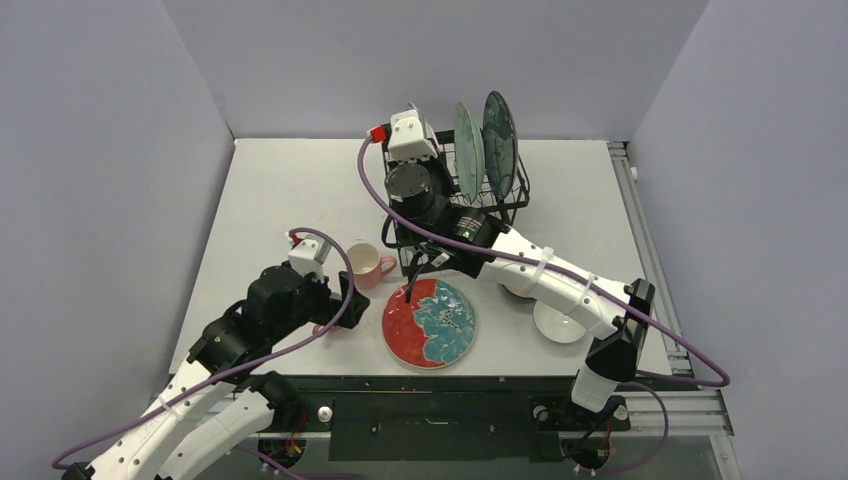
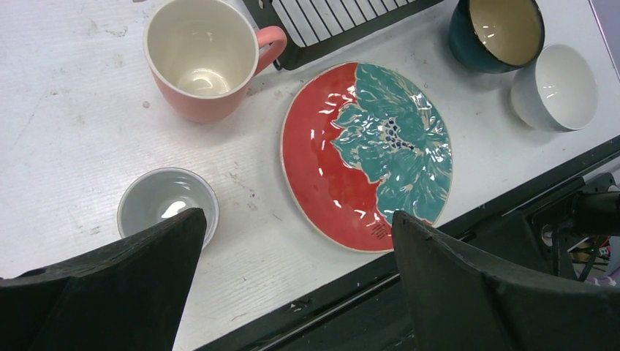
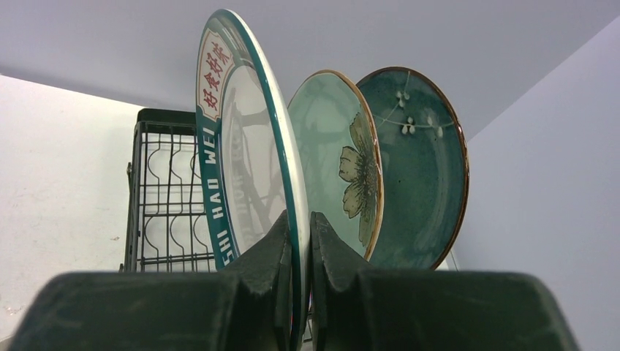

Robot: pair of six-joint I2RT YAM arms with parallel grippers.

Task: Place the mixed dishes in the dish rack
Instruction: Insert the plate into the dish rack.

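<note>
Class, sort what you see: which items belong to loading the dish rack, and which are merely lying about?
Job: dish rack; white plate in right gripper; flower plate and dark teal plate racked; red-and-teal plate, pink mug, small grey bowl, dark bowl, white bowl on table.
Lying about: nothing else.

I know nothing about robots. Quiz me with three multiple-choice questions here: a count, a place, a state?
1. How many round plates stand upright at the black wire dish rack, held one included? A one; B two; C three.
2. Where is the red-orange and teal round plate? A on the white table; B in the rack; C in a gripper.
3. The right gripper is: A open; B shut on the white teal-rimmed plate; C shut on a bowl.
Answers: C, light green flowered plate, dark teal plate, held one; A, beside the pink ceramic mug; B, fingers pinch its rim.
</note>
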